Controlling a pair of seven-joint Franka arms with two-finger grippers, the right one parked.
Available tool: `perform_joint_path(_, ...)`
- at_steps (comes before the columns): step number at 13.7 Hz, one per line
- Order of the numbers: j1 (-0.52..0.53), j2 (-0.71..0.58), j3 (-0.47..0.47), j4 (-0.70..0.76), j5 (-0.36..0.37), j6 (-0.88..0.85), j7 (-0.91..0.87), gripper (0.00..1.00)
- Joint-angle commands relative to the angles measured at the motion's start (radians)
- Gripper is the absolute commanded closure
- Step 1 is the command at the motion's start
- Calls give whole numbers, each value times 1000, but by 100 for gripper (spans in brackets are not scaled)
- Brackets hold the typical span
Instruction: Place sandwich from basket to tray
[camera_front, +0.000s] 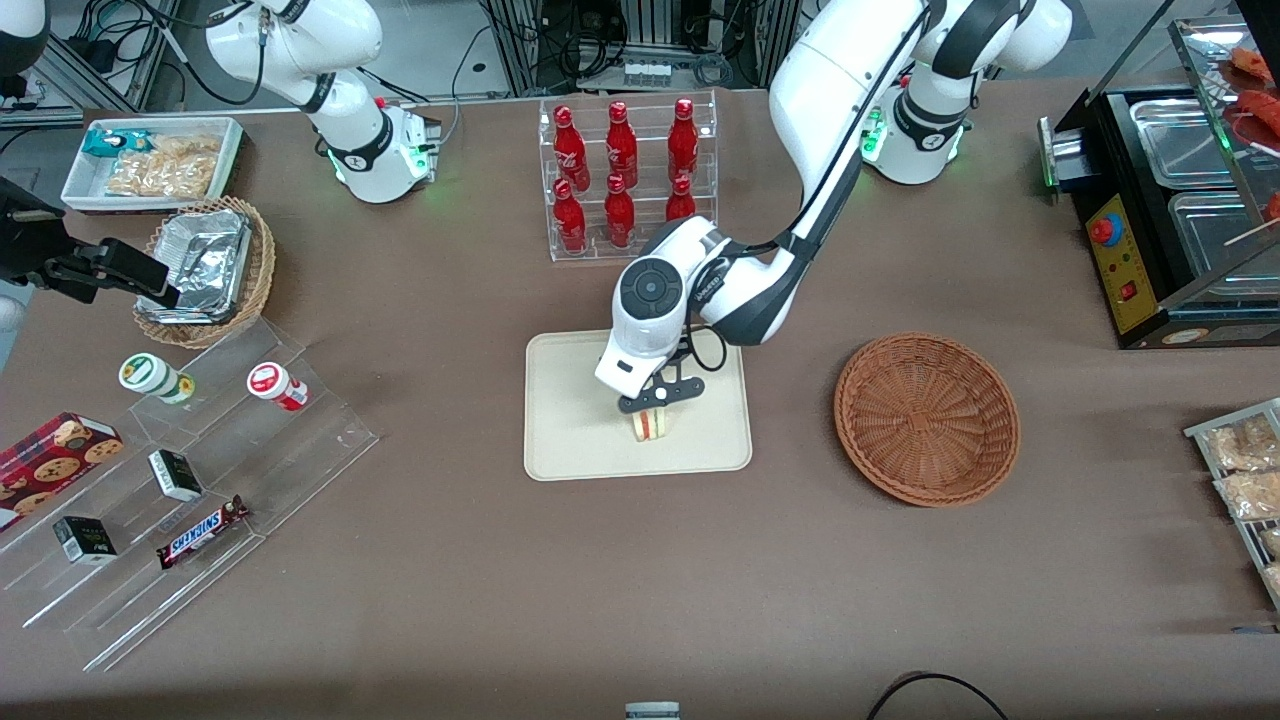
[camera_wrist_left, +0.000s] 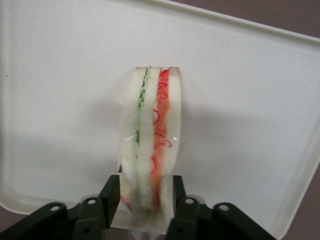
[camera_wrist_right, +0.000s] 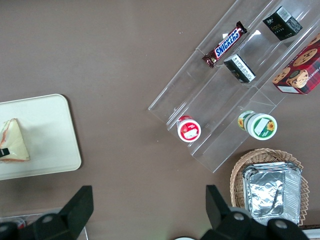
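I read the gripper (camera_front: 657, 404) as positioned directly over the tray (camera_front: 560, 440), near its middle. Its two fingers (camera_wrist_left: 111, 194) are closed against the flat bread faces of the sandwich (camera_front: 652, 424), one finger on each side, with the wedge standing upright on its edge between them.

In the left wrist view I see the sandwich (camera_wrist_left: 151, 145) extending away from the fingertips, with its layered edge facing the camera: a green filling line next to one bread slice and a red-orange one next to the other. The cream surface of the tray (camera_wrist_left: 250, 90) surrounds the sandwich on every visible side. I cannot tell whether the lower end of the wedge touches the tray or hangs just above it.

In the right wrist view I see the sandwich (camera_wrist_right: 12, 141) as a pale triangle within the tray (camera_wrist_right: 55, 145) outline.

The basket (camera_front: 927, 417) sits well apart from the tray, toward the working arm's end of the table, with only bare weave showing inside. The rack of red bottles (camera_front: 625, 175) stands farther from the front camera than the tray.
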Motion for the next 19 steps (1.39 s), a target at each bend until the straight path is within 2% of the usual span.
perform_joint_path(1, -14, -64, 23, 6, 3, -57, -17, 0)
perform_joint_path(4, -9, -124, 51, 2, 29, -151, 17, 0)
perform_joint_path(7, -8, -160, 126, -5, 22, -284, 34, 0)
perform_joint_path(11, 87, -242, 143, -107, 13, -292, 191, 0)
perform_joint_path(14, 130, -282, 143, -135, 11, -303, 235, 0)
perform_joint_path(19, 271, -412, 142, -173, 14, -473, 447, 0)
